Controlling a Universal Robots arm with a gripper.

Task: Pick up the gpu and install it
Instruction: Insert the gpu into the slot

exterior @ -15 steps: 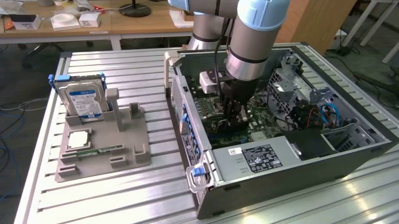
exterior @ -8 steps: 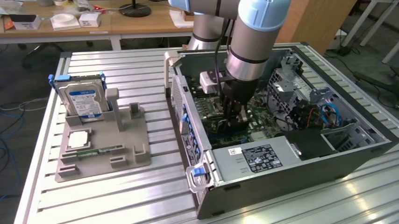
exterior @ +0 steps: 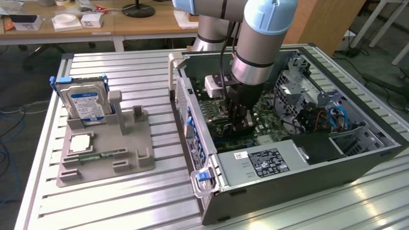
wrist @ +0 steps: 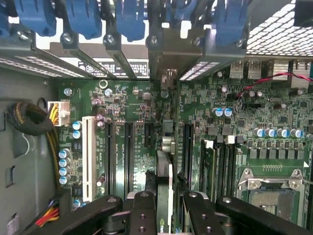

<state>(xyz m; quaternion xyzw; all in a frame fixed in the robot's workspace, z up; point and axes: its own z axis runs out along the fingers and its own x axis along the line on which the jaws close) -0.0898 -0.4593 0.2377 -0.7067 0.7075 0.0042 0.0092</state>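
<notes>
Inside the open computer case (exterior: 357,163): the arm (exterior: 262,43) is reaching straight down from above, its gripper (exterior: 240,125) sitting low over the green main board (exterior: 223,132).

Gripper: the black fingers (wrist: 144,210) are closing on the gpu (wrist: 164,191), one on each side of the thin card, which is seen edge-on in the wrist view.

Gpu, position: it is standing upright on its long edge between the fingers, running towards the row of rear slot openings with their blue clips (wrist: 127,17). Its lower edge is lying over the board among the long black slots (wrist: 128,152), well apart from the white slot (wrist: 88,159). Whether it is seated in a slot, I cannot tell.

Main board: an empty processor socket (wrist: 266,193) is showing to one side of the card, with memory slots (wrist: 220,161) between them.

Case, other contents: a grey power unit with a label (exterior: 262,163) is sitting at the near end, and blue cables (exterior: 335,117) are hanging by the drive cage on the exterior view's right.

Table (exterior: 128,206): a grey holder tray (exterior: 105,158) is lying on the exterior view's left, well apart from the case.

Tray contents: a hard drive with a blue label (exterior: 86,103) is standing upright in its slot; a square chip (exterior: 81,143) and a narrow green memory stick (exterior: 99,155) are lying flat in front of it.
</notes>
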